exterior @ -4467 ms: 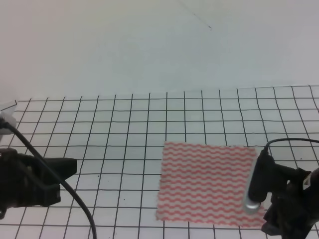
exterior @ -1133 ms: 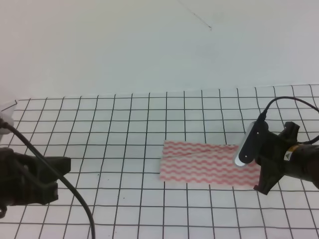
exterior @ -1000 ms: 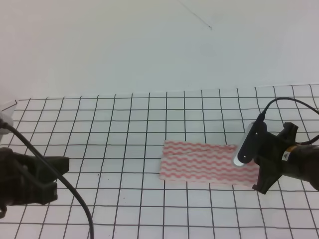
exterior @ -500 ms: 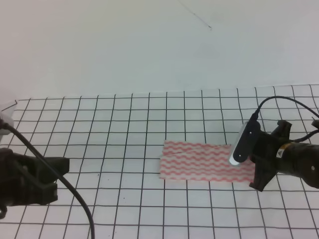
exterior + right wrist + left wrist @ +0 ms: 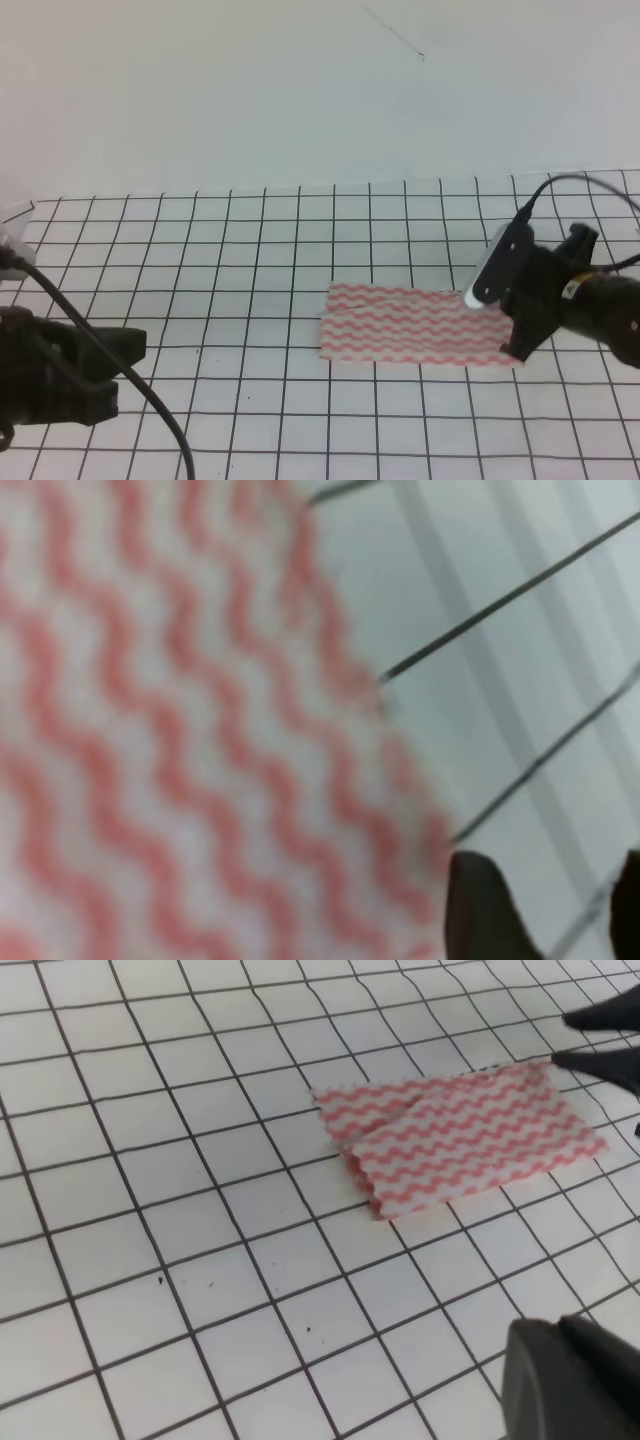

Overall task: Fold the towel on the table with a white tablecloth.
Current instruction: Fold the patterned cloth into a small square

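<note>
One towel [image 5: 415,333], pink-red wavy stripes, lies as a doubled flat strip right of centre on the table with a white tablecloth [image 5: 250,250] (one fold apparently made; the upper layer sits slightly askew in the left wrist view). Right gripper [image 5: 515,345] stands at the strip's right end, fingertips [image 5: 480,905] parted, holding nothing, probably releasing there. Left gripper [image 5: 135,345] waits at lower left; its opening cannot be told.

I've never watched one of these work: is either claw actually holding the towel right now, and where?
Cannot tell. The right gripper sits at the towel's right end, its grip hidden; the left gripper is far away.
</note>
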`<state>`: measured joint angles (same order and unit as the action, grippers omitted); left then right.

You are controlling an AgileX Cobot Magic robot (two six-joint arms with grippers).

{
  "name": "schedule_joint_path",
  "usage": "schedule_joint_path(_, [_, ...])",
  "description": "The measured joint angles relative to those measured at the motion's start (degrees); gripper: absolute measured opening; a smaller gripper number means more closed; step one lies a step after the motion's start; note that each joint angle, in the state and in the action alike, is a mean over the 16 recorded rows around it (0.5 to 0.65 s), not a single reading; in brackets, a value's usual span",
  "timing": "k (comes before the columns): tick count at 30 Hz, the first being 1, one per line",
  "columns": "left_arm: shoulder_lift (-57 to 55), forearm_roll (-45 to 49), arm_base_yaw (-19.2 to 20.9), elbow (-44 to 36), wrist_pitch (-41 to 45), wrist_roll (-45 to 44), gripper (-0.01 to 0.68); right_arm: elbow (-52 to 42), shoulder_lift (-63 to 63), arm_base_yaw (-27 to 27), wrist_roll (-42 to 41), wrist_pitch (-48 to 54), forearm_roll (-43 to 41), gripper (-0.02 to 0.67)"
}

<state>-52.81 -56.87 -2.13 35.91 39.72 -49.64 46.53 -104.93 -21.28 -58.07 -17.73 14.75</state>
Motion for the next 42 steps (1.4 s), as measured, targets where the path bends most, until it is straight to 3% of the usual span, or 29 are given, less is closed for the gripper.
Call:
schedule_joint_path(8, [0.0, 0.7, 0.0, 0.0, -0.4, 1.9, 0.000, 5.8, 4.4, -1.3, 2.1, 9.9, 0.4, 0.300])
schedule_joint_path(20, [0.1, 0.9, 0.0, 0.0, -1.7, 5.7, 0.001, 35.7, -1.8, -3.7, 0.1, 53.2, 5.5, 0.304])
schedule_joint_path(25, [0.1, 0.9, 0.0, 0.0, -1.6, 6.3, 0.001, 47.4, -9.1, -3.9, -3.1, 65.5, 8.4, 0.301])
schedule_joint_path(32, [0.1, 0.9, 0.0, 0.0, -0.8, 6.5, 0.000, 55.2, -17.9, -3.9, -4.1, 71.4, 8.9, 0.297])
schedule_joint_path(42, [0.1, 0.9, 0.0, 0.0, 0.4, 6.5, 0.001, 56.5, -23.5, -3.9, -4.7, 71.6, 7.4, 0.281])
